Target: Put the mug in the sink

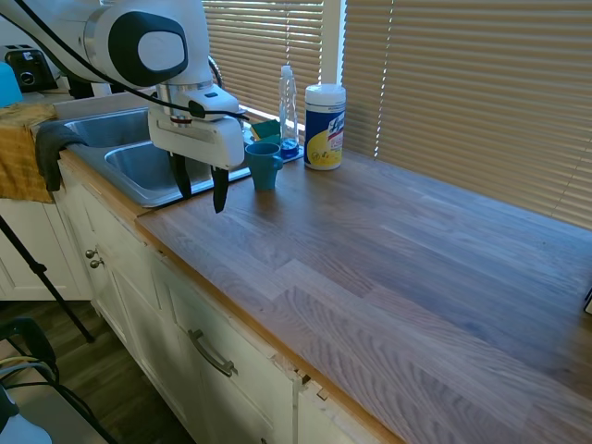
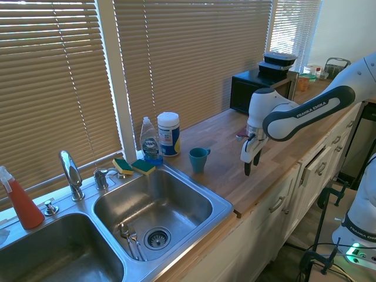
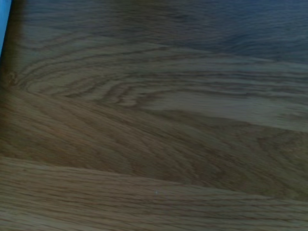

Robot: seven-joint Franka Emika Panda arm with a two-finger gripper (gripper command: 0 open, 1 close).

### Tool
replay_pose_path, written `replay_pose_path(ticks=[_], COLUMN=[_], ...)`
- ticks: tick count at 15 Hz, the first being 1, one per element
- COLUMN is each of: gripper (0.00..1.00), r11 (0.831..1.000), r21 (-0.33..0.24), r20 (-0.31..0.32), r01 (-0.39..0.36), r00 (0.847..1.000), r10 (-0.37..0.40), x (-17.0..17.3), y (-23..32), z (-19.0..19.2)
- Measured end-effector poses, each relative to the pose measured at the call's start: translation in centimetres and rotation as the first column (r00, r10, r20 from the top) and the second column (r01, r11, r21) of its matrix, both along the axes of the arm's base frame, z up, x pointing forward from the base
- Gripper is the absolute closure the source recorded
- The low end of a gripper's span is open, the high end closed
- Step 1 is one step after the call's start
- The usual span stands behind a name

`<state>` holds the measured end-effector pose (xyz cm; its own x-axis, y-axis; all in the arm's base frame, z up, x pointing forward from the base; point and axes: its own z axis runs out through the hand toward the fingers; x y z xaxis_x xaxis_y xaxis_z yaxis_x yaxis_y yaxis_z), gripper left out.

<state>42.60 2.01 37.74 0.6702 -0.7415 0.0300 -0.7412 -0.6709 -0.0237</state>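
Jaws [image 1: 198, 188] parted, empty; mug [image 1: 264, 166] handle visible.

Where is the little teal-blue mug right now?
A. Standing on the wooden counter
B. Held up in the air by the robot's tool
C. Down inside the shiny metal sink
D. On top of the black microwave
A. The small teal-blue mug stands upright on the wooden countertop beside the stainless steel sink, and the robot's tool is open and empty, apart from it.
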Motion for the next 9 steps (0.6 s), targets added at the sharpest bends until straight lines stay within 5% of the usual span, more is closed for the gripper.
replay_pose_path(ticks=[4, 9], gripper=[0.00, 0.00], r11=[1.000, 0.997], r21=[0.001, -0.006], r20=[0.020, 0.125], r01=[-0.008, -0.081], r00=[1.000, 0.989], r10=[0.008, 0.081], x=[0.5, 3.5], y=[0.1, 4.2], z=[0.7, 5.7])
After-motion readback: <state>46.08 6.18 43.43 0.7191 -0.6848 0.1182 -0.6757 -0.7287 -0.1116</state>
